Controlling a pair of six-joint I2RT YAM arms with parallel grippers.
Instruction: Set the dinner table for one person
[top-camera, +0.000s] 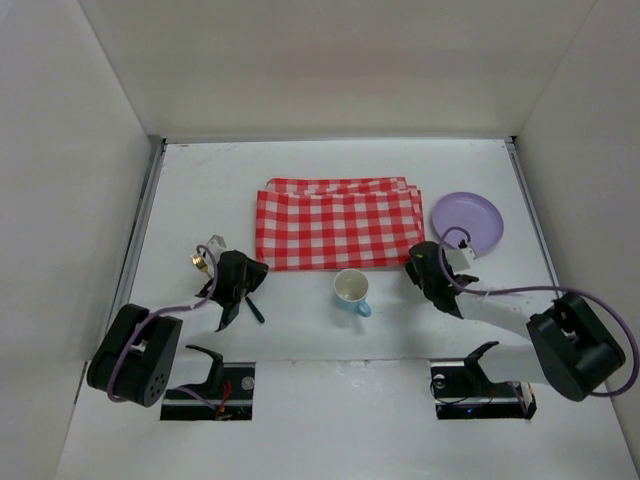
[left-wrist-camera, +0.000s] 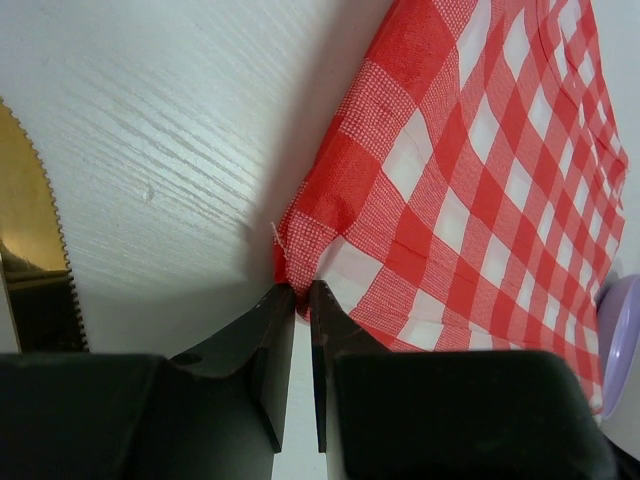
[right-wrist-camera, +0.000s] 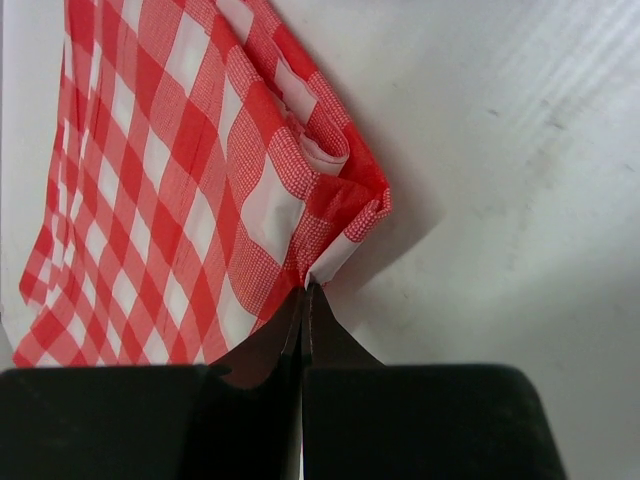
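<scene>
The red-and-white checkered cloth (top-camera: 338, 225) lies folded in the middle of the white dinner table (top-camera: 200, 190). My left gripper (top-camera: 260, 270) is at the cloth's near-left corner. In the left wrist view that gripper (left-wrist-camera: 302, 292) is pinched shut on the corner of the cloth (left-wrist-camera: 470, 170), with a narrow slit between the jaws. My right gripper (top-camera: 414, 262) is at the near-right corner. The right wrist view shows the right gripper (right-wrist-camera: 308, 290) closed tight on the bunched corner of the cloth (right-wrist-camera: 200, 190), which lifts slightly off the table.
A lilac plate (top-camera: 467, 222) sits right of the cloth, close to my right wrist. A white cup with a blue outside (top-camera: 351, 290) stands in front of the cloth between the arms. A gold serrated utensil (left-wrist-camera: 30, 230) lies beside my left gripper. Grey rails (top-camera: 140, 230) edge the table.
</scene>
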